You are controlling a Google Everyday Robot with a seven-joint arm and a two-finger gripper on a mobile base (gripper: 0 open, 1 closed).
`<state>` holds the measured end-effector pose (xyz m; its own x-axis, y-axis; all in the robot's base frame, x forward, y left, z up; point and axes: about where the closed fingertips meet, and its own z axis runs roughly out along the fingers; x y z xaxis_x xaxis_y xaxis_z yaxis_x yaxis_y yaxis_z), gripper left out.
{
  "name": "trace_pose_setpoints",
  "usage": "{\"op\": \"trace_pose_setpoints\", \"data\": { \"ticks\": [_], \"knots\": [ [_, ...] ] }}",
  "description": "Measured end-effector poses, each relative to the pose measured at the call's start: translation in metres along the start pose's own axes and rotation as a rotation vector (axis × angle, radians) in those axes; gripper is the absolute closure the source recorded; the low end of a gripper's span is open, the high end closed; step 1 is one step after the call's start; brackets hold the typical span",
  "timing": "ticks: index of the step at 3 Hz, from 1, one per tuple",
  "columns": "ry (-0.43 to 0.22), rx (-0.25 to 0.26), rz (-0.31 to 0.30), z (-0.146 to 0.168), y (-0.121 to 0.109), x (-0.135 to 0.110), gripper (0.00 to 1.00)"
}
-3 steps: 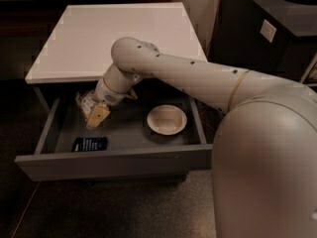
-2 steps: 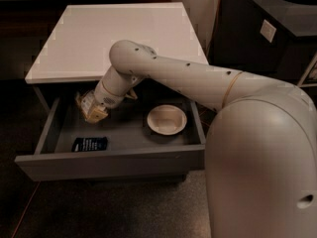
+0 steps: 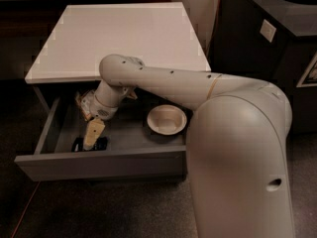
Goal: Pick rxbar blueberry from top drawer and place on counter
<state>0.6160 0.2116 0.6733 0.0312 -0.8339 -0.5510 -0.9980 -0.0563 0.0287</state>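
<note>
Camera view shows the tan end effector (image 3: pixel 92 134) pointing down inside the pulled-out grey top drawer (image 3: pixel 99 162), poised right over the small dark navy rxbar blueberry (image 3: pixel 102 143) apparently for a pick, though I cannot tell whether it is spread or closed.

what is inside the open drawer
In the drawer: a white bowl, a dark bar partly covered by the gripper, and a snack bag mostly hidden behind the arm.
</note>
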Motion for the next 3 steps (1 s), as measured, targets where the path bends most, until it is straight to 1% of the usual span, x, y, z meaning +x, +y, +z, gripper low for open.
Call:
{"op": "trace_pose_setpoints", "data": {
  "ticks": [1,2,3],
  "knots": [
    [0.032,-0.009,-0.005,0.018,0.009,0.001,0.0],
    [0.066,-0.002,-0.007,0.039,0.011,0.004,0.0],
    [0.085,0.005,-0.009,0.048,0.01,0.005,0.0]
  ]
}}
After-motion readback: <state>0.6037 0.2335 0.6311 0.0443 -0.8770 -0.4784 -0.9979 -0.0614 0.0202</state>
